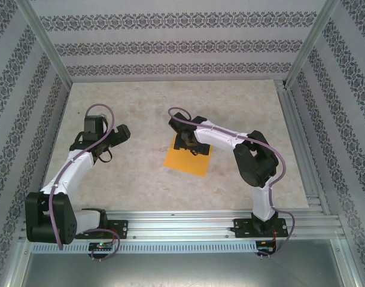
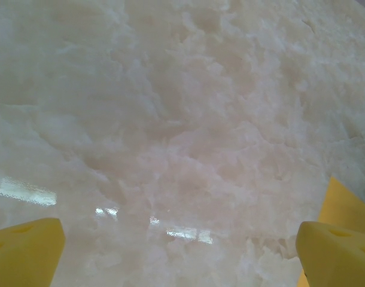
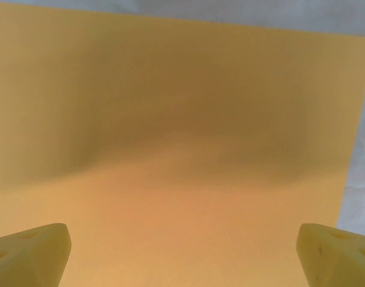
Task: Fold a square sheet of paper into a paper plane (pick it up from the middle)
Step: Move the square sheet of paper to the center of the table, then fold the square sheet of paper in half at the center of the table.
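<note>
The square sheet of paper (image 1: 189, 159) lies flat on the marble table (image 1: 242, 107), orange-yellow, with no fold showing. My right gripper (image 1: 185, 143) hangs over the sheet's far half. In the right wrist view the sheet (image 3: 182, 119) spreads wide under the right gripper (image 3: 182, 254), whose yellow fingertips (image 3: 33, 254) stand wide apart, open and holding nothing. My left gripper (image 1: 113, 139) hovers over bare table left of the sheet. It is open too (image 2: 179, 254), its fingertips (image 2: 24, 251) far apart, and a corner of the sheet (image 2: 345, 203) pokes in at the right.
Patterned walls and metal frame posts (image 1: 48, 45) close in the table on three sides. A rail (image 1: 188, 221) along the near edge carries both arm bases. Bare marble (image 2: 182, 119) spreads ahead of the left gripper.
</note>
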Robot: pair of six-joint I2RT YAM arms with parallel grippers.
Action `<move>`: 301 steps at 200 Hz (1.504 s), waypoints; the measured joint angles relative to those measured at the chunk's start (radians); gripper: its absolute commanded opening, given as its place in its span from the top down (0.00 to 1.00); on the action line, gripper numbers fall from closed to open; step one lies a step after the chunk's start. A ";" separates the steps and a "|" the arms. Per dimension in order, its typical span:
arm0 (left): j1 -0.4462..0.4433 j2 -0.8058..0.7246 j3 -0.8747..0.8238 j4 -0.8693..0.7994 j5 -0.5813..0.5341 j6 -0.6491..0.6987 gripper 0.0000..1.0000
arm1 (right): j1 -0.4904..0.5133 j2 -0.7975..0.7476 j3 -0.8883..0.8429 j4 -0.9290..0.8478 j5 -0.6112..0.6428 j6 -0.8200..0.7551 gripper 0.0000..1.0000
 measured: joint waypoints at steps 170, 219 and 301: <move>0.000 0.041 0.039 -0.015 0.021 0.029 0.00 | -0.022 0.070 -0.021 0.095 -0.092 -0.187 0.22; 0.000 0.015 0.041 -0.026 0.027 0.029 0.00 | -0.040 0.053 -0.041 0.093 -0.150 -0.503 0.24; 0.000 -0.031 0.040 -0.030 0.035 0.027 0.00 | -0.082 0.032 0.004 0.022 -0.169 -0.541 0.06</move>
